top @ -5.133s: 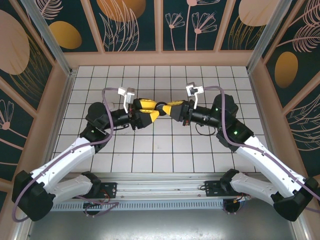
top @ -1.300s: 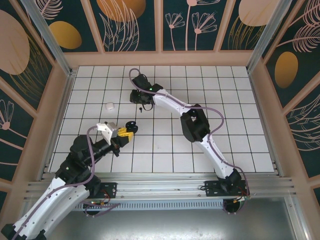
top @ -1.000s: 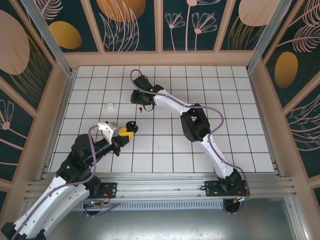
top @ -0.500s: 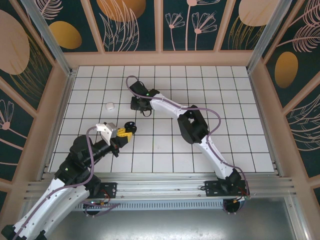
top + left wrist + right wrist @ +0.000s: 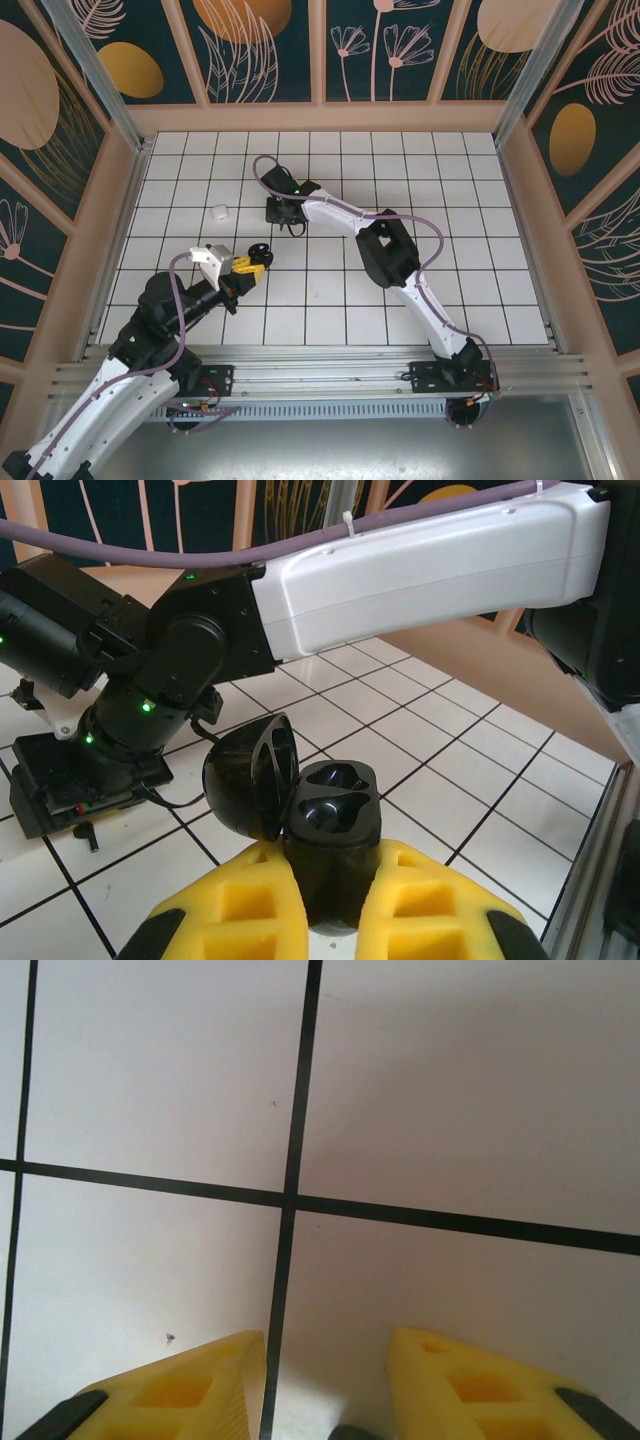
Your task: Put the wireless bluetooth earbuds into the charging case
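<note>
The black charging case [image 5: 330,815] stands upright with its lid [image 5: 245,780] swung open to the left and both wells showing dark. My left gripper [image 5: 332,858] is shut on its lower body. From above, the left gripper [image 5: 256,264] and the case [image 5: 262,250] sit left of centre. My right gripper [image 5: 281,212] slants down at the tiles behind them. Its yellow fingers [image 5: 210,1370] stand apart, so the right gripper [image 5: 325,1340] is open over bare tile. A small dark rounded bit [image 5: 350,1432] shows at the bottom edge between them. I cannot tell whether it is one of the earbuds.
A small white rounded object [image 5: 219,211] lies on the tiles left of the right gripper. The right arm [image 5: 345,208] stretches across the middle of the floor, and its wrist [image 5: 150,710] looms close behind the case. Wooden walls [image 5: 130,190] ring the tiled floor.
The right gripper has moved a long way to the left and sits lower over the tiles. The left gripper and the case have also moved and sit lower.
</note>
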`<state>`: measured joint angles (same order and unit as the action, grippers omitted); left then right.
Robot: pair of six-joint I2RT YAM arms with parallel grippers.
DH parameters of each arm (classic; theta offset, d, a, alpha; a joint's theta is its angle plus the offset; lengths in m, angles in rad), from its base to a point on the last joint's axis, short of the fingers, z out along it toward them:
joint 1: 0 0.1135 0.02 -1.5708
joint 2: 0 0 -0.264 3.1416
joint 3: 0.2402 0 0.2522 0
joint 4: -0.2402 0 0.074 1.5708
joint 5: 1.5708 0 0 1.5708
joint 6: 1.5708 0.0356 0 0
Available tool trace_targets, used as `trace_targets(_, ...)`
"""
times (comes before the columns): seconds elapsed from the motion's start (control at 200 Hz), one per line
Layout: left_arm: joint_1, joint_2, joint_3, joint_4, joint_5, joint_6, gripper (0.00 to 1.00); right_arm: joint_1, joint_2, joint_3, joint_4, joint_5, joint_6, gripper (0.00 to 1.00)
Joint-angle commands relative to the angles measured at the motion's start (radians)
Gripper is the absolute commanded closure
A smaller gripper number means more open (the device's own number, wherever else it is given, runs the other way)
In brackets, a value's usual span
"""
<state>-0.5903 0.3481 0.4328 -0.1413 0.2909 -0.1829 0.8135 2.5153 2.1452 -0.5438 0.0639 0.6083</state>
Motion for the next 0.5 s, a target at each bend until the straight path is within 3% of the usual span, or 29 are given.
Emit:
trace_targets(0.0, -0.005, -0.011, -0.012, 0.036, 0.016, -0.033, 1.00, 0.011, -0.056, -0.059, -0.084, 0.043, -0.011, 0.63)
trace_targets(0.27, -0.004, -0.001, -0.020, 0.075, 0.027, -0.059, 1.00, 0.027, -0.070, -0.096, -0.094, 0.052, -0.002, 0.66)
trace_targets(0.49, -0.004, -0.001, -0.014, 0.054, 0.017, -0.067, 1.00, 0.036, -0.035, -0.065, -0.110, 0.034, 0.004, 0.75)
